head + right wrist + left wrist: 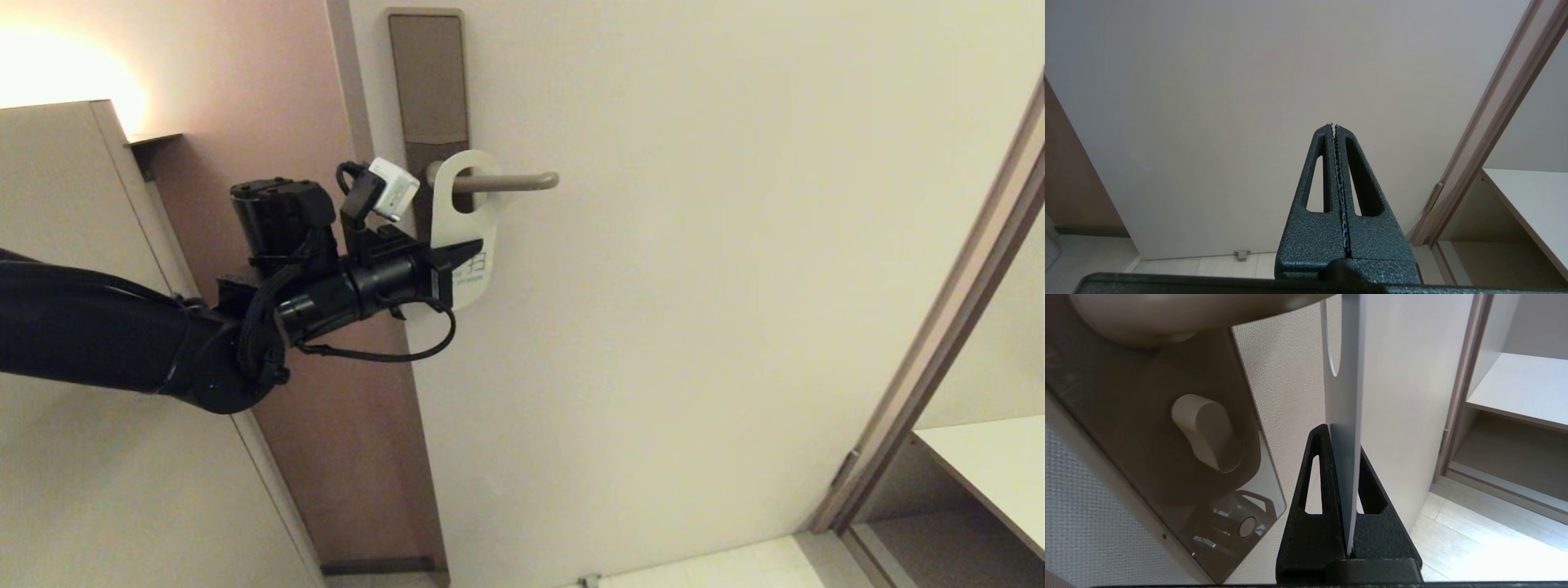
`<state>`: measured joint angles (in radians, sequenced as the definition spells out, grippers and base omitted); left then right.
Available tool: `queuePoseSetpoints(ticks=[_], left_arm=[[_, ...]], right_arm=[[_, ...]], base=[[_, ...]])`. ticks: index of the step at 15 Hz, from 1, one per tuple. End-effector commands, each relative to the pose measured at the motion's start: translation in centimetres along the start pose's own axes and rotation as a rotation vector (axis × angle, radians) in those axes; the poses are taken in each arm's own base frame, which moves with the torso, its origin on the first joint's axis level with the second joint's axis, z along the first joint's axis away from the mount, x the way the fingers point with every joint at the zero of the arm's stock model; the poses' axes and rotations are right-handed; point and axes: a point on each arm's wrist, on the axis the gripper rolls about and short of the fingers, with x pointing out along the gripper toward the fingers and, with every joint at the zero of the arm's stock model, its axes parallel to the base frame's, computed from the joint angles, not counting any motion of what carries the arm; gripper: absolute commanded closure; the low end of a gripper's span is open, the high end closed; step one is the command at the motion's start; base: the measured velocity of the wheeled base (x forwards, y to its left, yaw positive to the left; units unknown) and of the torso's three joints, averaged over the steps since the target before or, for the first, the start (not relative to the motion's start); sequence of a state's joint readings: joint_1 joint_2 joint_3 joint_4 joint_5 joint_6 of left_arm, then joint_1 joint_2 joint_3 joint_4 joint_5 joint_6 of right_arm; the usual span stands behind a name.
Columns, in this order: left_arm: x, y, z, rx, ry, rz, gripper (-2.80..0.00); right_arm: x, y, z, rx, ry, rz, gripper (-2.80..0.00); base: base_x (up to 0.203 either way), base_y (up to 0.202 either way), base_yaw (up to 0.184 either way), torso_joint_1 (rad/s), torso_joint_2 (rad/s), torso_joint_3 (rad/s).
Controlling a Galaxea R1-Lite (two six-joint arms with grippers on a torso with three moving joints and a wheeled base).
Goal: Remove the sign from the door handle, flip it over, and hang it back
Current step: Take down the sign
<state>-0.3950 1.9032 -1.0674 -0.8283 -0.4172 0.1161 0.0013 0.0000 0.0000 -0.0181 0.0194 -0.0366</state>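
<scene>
Dark printed characters mark the white face of the sign (462,237) hanging on the door handle (510,180), partly hidden and too small to read; no other text shows.

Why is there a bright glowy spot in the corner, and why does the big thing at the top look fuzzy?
Head view: a warm light glares on the wall at the upper left, washing it out. Left wrist view: the door handle sits very close to the camera, so it blurs; the sign, pinched edge-on in the left pincer, stays sharper. Right wrist view: even light, no glare.
</scene>
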Motion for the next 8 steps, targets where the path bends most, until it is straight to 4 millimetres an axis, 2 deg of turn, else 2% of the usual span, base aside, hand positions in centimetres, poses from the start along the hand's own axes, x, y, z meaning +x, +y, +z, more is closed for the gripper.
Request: queuePoseSetpoints(ticks=[1,4,8], left_arm=[[0.2,-0.3,0.1,0.004,-0.005,0.005,0.00],[0.5,-1.2,0.3,0.005,-0.011,-0.010,0.00],[0.6,-1.3,0.4,0.005,-0.011,-0.013,0.00]], right_arm=[[0.0,0.0,0.0,0.000,0.000,0.001,0.00],[0.0,0.0,0.0,0.000,0.000,0.001,0.00],[0.0,0.0,0.0,0.000,0.000,0.001,0.00]], base=[[0.000,0.000,0.000,0.000,0.00,0.000],[0.000,0.000,0.000,0.000,0.00,0.000],[0.000,0.000,0.000,0.000,0.00,0.000]])
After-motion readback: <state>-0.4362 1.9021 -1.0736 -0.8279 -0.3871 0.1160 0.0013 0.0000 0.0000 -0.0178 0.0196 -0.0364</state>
